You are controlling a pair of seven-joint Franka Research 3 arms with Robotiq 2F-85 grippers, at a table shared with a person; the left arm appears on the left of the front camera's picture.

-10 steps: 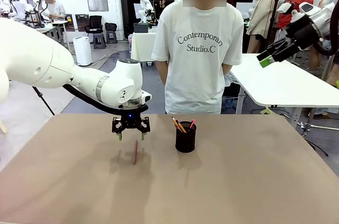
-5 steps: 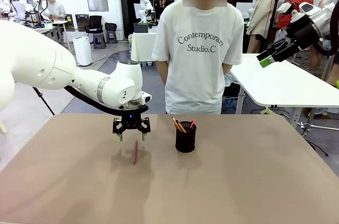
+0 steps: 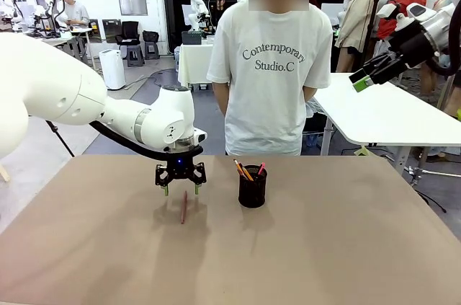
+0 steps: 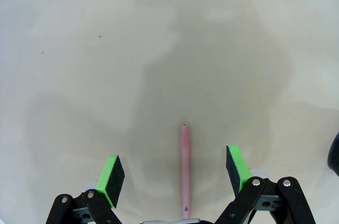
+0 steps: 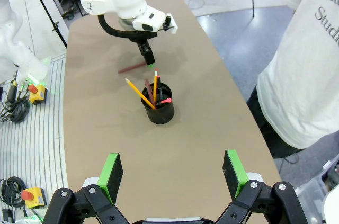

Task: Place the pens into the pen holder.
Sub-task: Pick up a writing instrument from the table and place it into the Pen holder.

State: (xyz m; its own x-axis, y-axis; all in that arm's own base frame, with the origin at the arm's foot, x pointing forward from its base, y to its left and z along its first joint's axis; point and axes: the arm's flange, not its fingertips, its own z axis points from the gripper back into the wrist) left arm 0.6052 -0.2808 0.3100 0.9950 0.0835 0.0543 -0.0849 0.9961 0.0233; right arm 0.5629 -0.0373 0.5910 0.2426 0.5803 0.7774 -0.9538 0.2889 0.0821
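Note:
A reddish-brown pen (image 3: 184, 208) lies flat on the brown table, left of the pen holder (image 3: 252, 187), a black mesh cup with several pens standing in it. My left gripper (image 3: 179, 189) hangs open just above the pen's far end, fingers pointing down. Seen from the left wrist, the pen (image 4: 185, 171) runs between the two green pads (image 4: 112, 175), untouched. My right gripper (image 3: 362, 80) is raised high at the right, open and holding nothing. From the right wrist, the pen holder (image 5: 157, 104) and the lying pen (image 5: 131, 67) appear far below.
A person in a white T-shirt (image 3: 270, 67) stands at the table's far edge behind the holder. A white table (image 3: 389, 114) stands to the right. Bare tabletop (image 3: 324, 247) spreads in front and to the right of the holder.
The left gripper has sunk slightly toward the pen and drifted a little right. The right arm, the pen and the holder have stayed put.

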